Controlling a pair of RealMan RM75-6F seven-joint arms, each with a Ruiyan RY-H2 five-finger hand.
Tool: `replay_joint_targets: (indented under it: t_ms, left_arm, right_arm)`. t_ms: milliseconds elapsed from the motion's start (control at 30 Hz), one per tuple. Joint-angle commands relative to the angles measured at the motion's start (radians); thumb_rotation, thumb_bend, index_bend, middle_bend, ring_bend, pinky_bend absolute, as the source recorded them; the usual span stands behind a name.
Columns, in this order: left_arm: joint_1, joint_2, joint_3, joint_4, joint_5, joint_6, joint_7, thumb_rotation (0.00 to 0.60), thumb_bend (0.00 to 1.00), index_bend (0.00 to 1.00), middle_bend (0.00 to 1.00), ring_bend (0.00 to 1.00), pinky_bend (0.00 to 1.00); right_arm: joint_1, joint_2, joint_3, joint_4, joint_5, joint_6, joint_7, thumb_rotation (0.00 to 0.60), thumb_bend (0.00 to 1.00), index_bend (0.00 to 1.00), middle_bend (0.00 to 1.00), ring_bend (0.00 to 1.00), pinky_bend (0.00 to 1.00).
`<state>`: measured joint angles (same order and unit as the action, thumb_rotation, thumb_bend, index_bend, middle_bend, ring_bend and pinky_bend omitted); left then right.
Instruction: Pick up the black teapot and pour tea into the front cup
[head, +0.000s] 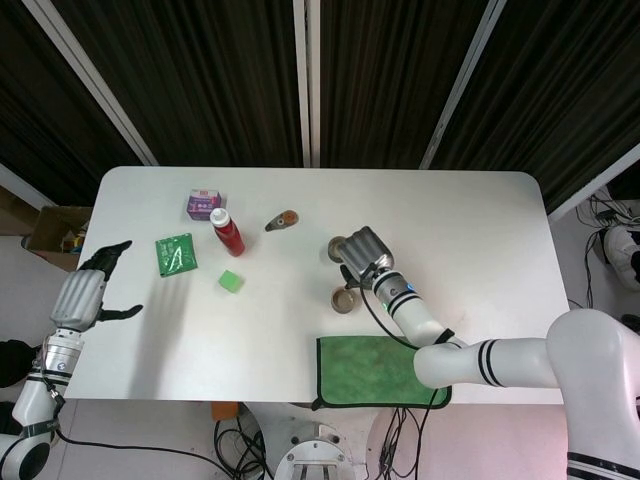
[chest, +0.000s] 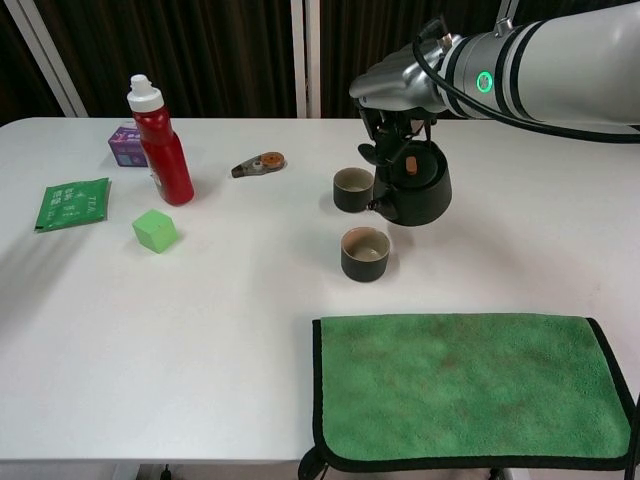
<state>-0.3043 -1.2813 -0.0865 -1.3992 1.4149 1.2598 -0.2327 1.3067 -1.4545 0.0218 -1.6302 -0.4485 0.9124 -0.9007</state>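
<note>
The black teapot (chest: 413, 190) hangs tilted above the table, its spout pointing down-left over the front cup (chest: 365, 254). My right hand (chest: 395, 100) grips the teapot from above by its handle. In the head view the right hand (head: 364, 252) hides most of the pot, just behind the front cup (head: 346, 299). A second dark cup (chest: 353, 189) stands behind the front one, left of the pot. My left hand (head: 85, 292) hovers open off the table's left edge, holding nothing.
A green cloth (chest: 470, 388) lies at the front right. On the left stand a red bottle (chest: 161, 145), a green cube (chest: 155, 230), a green packet (chest: 72, 203) and a purple box (chest: 126, 145). A small brown tool (chest: 258, 163) lies behind the cups.
</note>
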Motion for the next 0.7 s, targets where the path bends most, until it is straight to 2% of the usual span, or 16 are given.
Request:
replay_joint_targets:
  t_ms: [33,700]
  left_arm:
    - [0.001,-0.001,0.000,0.002,0.001,0.001,-0.003,0.600,0.03,0.10,0.13,0.13,0.26]
    - [0.005,-0.006,0.001,0.020,0.007,0.007,-0.026,0.600,0.03,0.10,0.13,0.13,0.26]
  right_arm:
    - [0.008,-0.005,-0.005,-0.002,0.007,0.009,-0.017,0.508,0.68,1.00,1.00,1.00,0.81]
    - [0.036,-0.015,-0.008,-0.025,0.044,0.036,-0.078,0.511,0.68,1.00,1.00,1.00,0.81]
